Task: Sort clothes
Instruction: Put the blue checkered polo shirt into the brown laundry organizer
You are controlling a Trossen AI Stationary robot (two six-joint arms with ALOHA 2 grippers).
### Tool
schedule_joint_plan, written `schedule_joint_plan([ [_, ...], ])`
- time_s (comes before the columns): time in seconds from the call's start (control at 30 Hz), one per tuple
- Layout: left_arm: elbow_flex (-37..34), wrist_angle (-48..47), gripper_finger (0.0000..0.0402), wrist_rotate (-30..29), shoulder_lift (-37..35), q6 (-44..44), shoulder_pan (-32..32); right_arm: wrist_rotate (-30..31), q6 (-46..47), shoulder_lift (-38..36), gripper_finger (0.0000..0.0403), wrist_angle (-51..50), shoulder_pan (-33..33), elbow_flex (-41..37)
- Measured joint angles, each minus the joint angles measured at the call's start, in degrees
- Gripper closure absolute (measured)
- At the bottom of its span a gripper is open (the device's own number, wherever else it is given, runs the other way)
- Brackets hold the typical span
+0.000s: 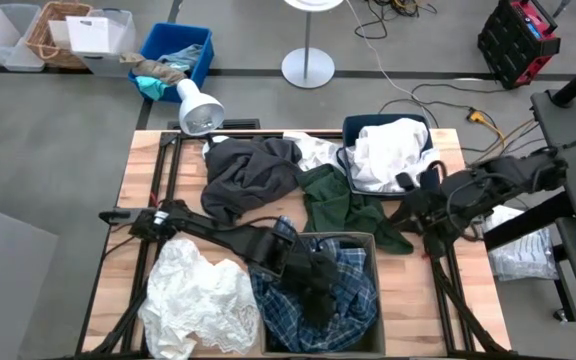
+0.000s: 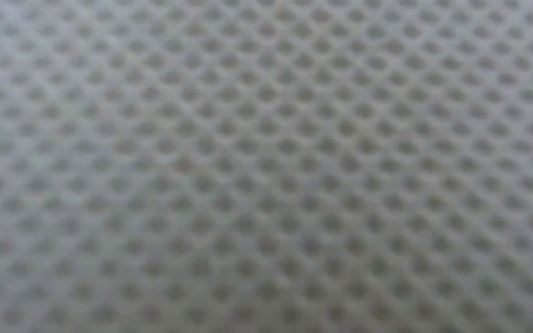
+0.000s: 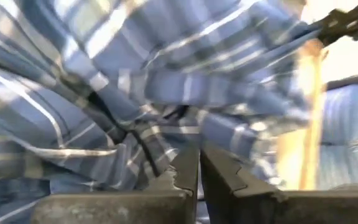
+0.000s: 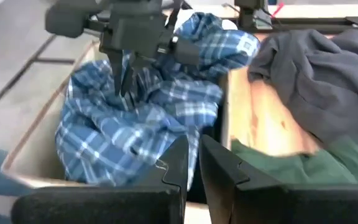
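While the table (image 1: 428, 290) carries loose clothes, the plaid shirt (image 1: 353, 300) sits in the near box (image 1: 373, 240); the left end effector (image 4: 124, 84), fingers together, should lift clear. The right end effector (image 1: 408, 205) hovers pinched together, empty, over the dark green garment (image 1: 338, 200).

Low view wholly filled by blurred mesh fabric (image 2: 266, 166), table and arms hidden behind it, plaid shirt (image 3: 135, 93) smeared and cut off at the left, top and bottom edges in left wrist view, white garment (image 1: 203, 300) cropped by high view's bottom edge
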Motion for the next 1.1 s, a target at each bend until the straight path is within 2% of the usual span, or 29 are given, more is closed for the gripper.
schedule_joint_plan([
  [0.2,0.0,0.4,0.0402,-2.3,-4.1,4.1,0.0,-0.3,1.5,1.1,0.0374,15.5,0.1,-8.3],
  [0.3,0.0,0.0,0.0402,-5.9,-7.6,8.8,0.0,-1.4,2.5,2.1,0.0382,25.1,0.6,-13.0],
  [0.37,0.0,-1.0,0.0402,-10.8,-10.8,12.5,-0.2,-1.7,2.8,3.2,0.0390,31.1,1.2,-15.9],
  [0.43,0.0,-6.0,0.0402,-17.9,-14.0,15.3,-0.9,-1.7,3.2,5.0,0.0392,35.3,1.8,-18.3],
  [0.53,0.0,-17.7,0.0402,-30.6,-18.0,15.2,-2.2,-1.7,4.2,9.0,0.0393,40.6,2.0,-21.0],
  [0.6,0.0,-24.5,0.0402,-35.8,-19.9,14.0,-3.0,-1.7,5.2,12.0,0.0394,42.7,2.0,-21.7],
  [0.7,-0.1,-31.8,0.0402,-36.5,-21.5,12.7,-3.7,-1.2,6.3,16.9,0.0394,42.9,2.0,-21.5],
  [0.87,-5.7,-31.3,0.0402,-33.5,-23.2,18.1,-4.8,-0.1,9.4,22.7,0.0394,38.6,2.0,-18.4],
  [0.97,-13.3,-31.1,0.0402,-31.3,-25.9,18.5,-5.0,2.9,9.6,25.6,0.0394,34.8,2.5,-16.3],
  [1.1,-25.9,-30.4,0.0402,-27.8,-30.2,14.5,-4.9,5.5,9.5,28.1,0.0394,31.9,3.4,-13.5],
])
